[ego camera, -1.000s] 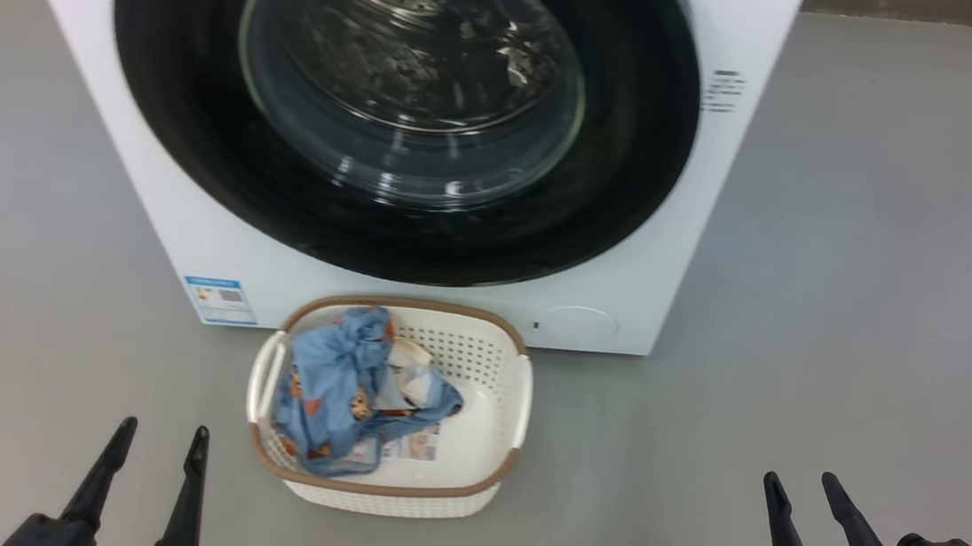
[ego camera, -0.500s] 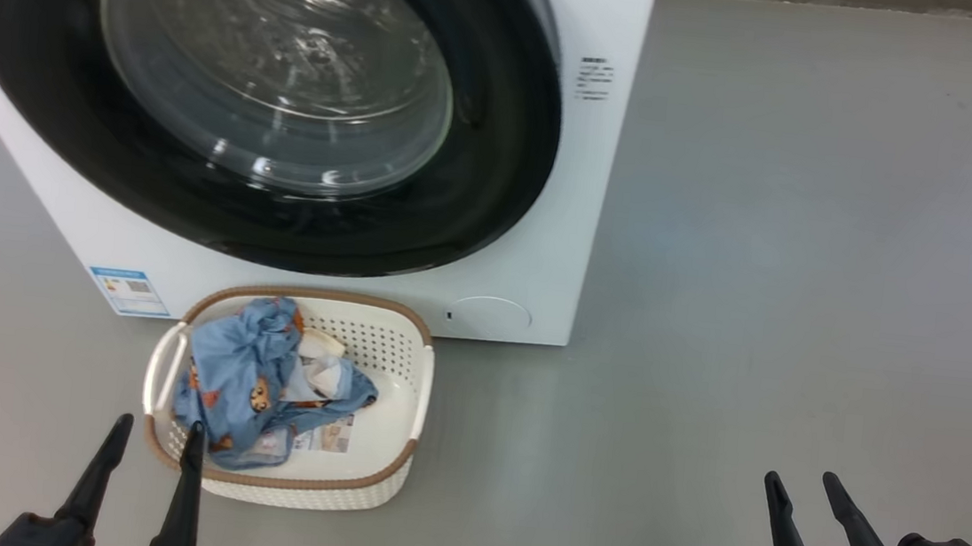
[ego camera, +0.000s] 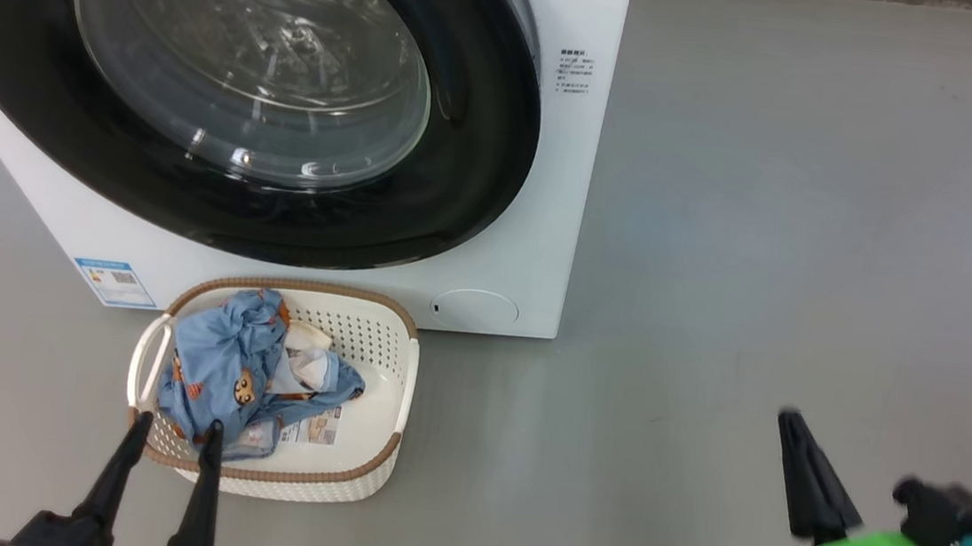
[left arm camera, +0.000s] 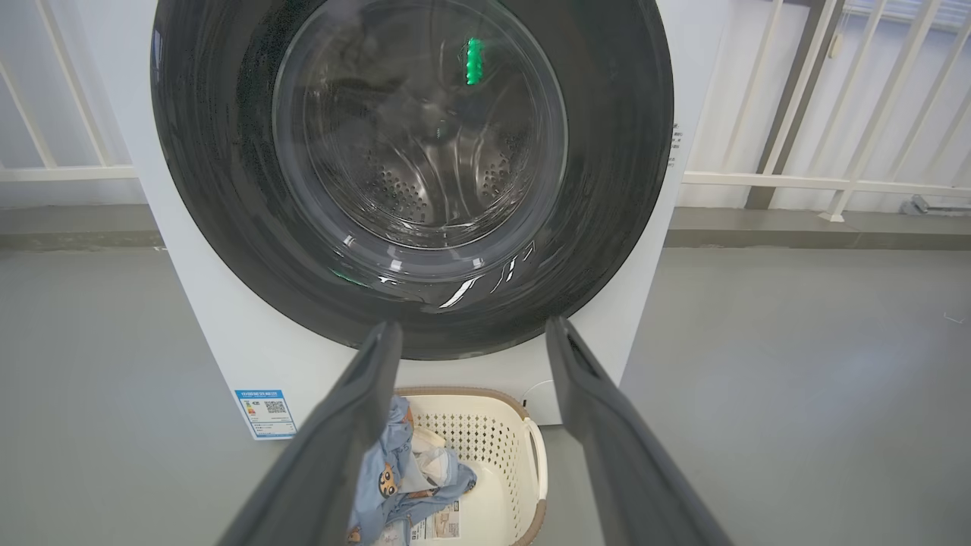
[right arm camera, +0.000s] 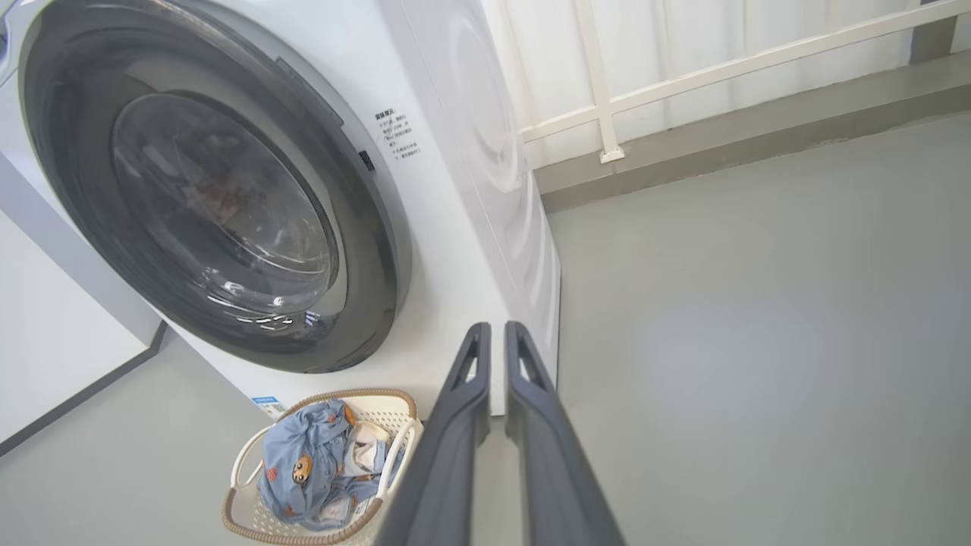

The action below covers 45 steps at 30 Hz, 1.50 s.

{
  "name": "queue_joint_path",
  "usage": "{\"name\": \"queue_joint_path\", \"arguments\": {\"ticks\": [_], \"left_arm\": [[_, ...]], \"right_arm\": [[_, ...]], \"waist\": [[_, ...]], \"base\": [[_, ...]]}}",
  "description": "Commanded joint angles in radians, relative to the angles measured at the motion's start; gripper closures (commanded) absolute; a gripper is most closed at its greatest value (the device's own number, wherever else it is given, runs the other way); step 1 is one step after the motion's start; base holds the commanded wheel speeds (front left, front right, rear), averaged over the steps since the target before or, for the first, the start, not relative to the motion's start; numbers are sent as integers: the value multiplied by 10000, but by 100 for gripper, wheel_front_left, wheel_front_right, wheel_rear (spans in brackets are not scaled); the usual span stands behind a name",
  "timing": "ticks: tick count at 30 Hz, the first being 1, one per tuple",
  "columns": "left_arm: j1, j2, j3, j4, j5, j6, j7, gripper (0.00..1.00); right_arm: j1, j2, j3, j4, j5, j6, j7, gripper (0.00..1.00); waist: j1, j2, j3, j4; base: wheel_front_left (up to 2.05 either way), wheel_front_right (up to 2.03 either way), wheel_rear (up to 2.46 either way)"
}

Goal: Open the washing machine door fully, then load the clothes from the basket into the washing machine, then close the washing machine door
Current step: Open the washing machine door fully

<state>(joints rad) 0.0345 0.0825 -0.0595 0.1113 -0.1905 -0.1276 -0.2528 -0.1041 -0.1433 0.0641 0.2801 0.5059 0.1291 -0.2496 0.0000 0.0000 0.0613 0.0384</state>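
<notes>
Grey floor (ego camera: 721, 242) beneath right fingers (right arm camera: 459, 440) pressed together

We see a smooth grey floor (ego camera: 813, 206) running back to a low grey kerb (right arm camera: 743, 140). Above it we find a white railing (left arm camera: 758, 180) before pale panels, and to one side a white wall (right arm camera: 45, 341) with dark skirting.

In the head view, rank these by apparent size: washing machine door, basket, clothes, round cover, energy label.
1. washing machine door, largest even though cropped by the frame.
2. basket.
3. clothes, lying inside the basket.
4. round cover and energy label look about alike; I would not rank them.
</notes>
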Motion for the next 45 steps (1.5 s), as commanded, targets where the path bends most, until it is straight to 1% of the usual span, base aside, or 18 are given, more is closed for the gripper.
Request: {"name": "queue_joint_path", "arguments": {"ticks": [1, 6, 12, 16, 19, 22, 25, 28, 31, 34, 39, 40, 41, 45], "left_arm": [[-441, 56, 303, -278, -145, -31, -90, 0], [-597, 48, 18, -240, -216, -31, -90, 0], [-872, 3, -204, -130, -243, -31, -90, 0], [-1099, -12, -467, -82, -302, -31, -90, 0], [-1251, -50, -632, 1, -356, -31, -90, 0], [-1427, -102, -794, 42, -423, -31, -90, 0], [-1552, -142, -945, 78, -478, -31, -90, 0], [-1645, -176, -1023, 103, -521, -31, -90, 0], [-1735, -212, -1086, 101, -576, -31, -90, 0], [-1841, -242, -1192, 103, -636, -31, -90, 0], [-2045, -280, -1366, 122, -740, -31, -90, 0], [-2086, -286, -1406, 123, -761, -31, -90, 0], [-2086, -286, -1406, 123, -761, -31, -90, 0], [-2224, -302, -1542, 121, -831, -31, -90, 0]], "right_arm": [[-419, -19, 337, -249, 79, 16, -122, 100], [-1667, 59, 511, -166, 821, 16, -122, 100], [-3299, 19, 497, 253, 1328, 16, -122, 100], [-4359, -47, 231, 639, 1868, 16, -122, 100], [-5052, -68, -45, 950, 2582, 16, -122, 100], [-5695, -156, -33, 1240, 3586, 16, -122, 100], [-6302, -321, 187, 1435, 5039, 16, -115, 100], [-6810, -722, 483, 1527, 6497, 16, -3, 100], [-7253, -1218, 791, 1596, 7483, 16, 260, 100], [-7706, -1694, 1135, 1738, 8194, 16, 694, 100], [-8469, -2354, 1548, 1962, 9415, 16, 2174, 100], [-8601, -2453, 1619, 2022, 9642, 16, 2543, 100], [-8601, -2453, 1619, 2022, 9642, 16, 2543, 100], [-9143, -2769, 1773, 2473, 10390, 16, 3970, 100]], "waist": [[0, 0, 44, 17], [0, 0, 294, 170], [0, 0, 653, 619], [0, 0, 898, 1010], [0, 0, 1027, 1335], [0, 0, 1182, 1647], [0, 0, 1345, 1922], [0, 0, 1510, 2184], [0, 0, 1709, 2426], [0, 0, 1938, 2657], [0, 0, 2314, 2989], [0, 0, 2377, 3050], [0, 0, 2377, 3050], [0, 0, 2612, 3251]], "base": [[0, 0, 0], [0, 0, 0], [0, 0, 0], [0, 0, 0], [0, 0, 0], [0, 0, 0], [0, 0, 0], [0, 0, 0], [0, 0, 0], [0, 0, 0], [0, 0, 0], [0, 0, 0], [0, 0, 0], [0, 0, 0]]}}
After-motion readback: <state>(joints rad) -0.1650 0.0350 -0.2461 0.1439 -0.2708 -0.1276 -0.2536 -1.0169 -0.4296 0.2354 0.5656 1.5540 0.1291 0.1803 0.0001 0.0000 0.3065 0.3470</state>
